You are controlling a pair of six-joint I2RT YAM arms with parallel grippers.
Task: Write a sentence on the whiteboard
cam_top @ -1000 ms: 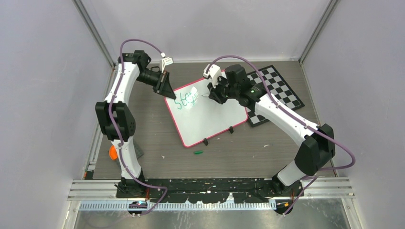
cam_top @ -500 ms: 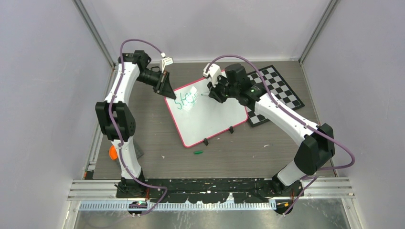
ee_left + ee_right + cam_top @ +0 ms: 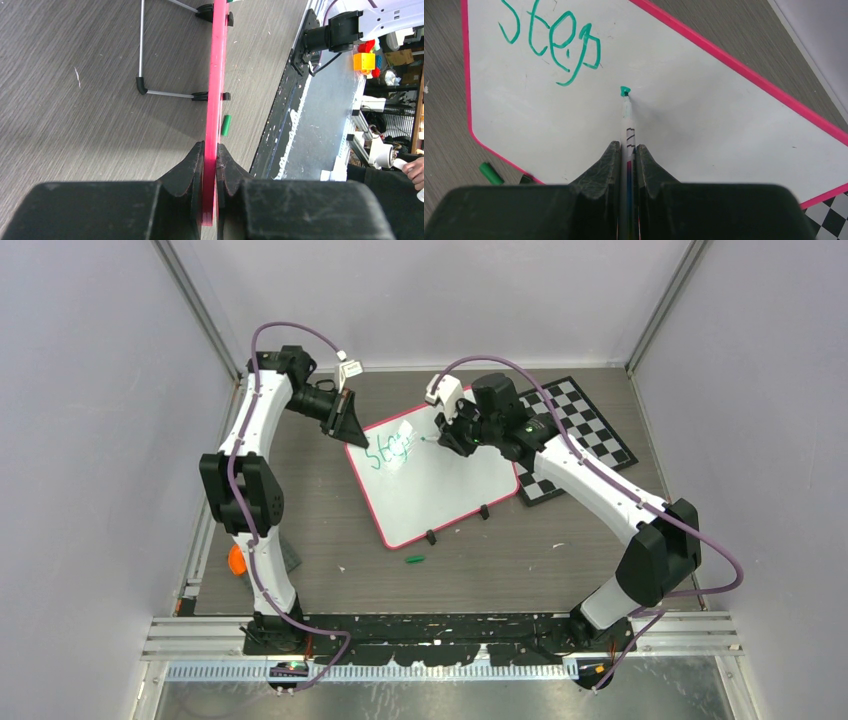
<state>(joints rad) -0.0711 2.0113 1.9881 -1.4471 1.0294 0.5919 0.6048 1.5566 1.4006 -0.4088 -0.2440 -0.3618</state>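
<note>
The whiteboard (image 3: 440, 490), white with a pink rim, lies tilted on the table in the top view. My left gripper (image 3: 210, 150) is shut on its pink rim (image 3: 218, 75) at the far left corner, also seen from above (image 3: 350, 430). My right gripper (image 3: 626, 150) is shut on a thin marker (image 3: 627, 125) whose green tip points at the board surface. The tip sits just right of the green word "Step" (image 3: 554, 42), the only whole word of the sentence (image 3: 388, 451) written. Whether the tip touches the board I cannot tell.
A black-and-white checkered board (image 3: 585, 435) lies under the whiteboard's right corner. A green marker cap (image 3: 415, 559) lies on the table near the board's front edge. Two black clips (image 3: 431, 537) hold the near rim. An orange object (image 3: 236, 559) sits by the left arm.
My right gripper has made a small green mark with the marker tip just right of "Step". The left gripper stays clamped on the rim.
</note>
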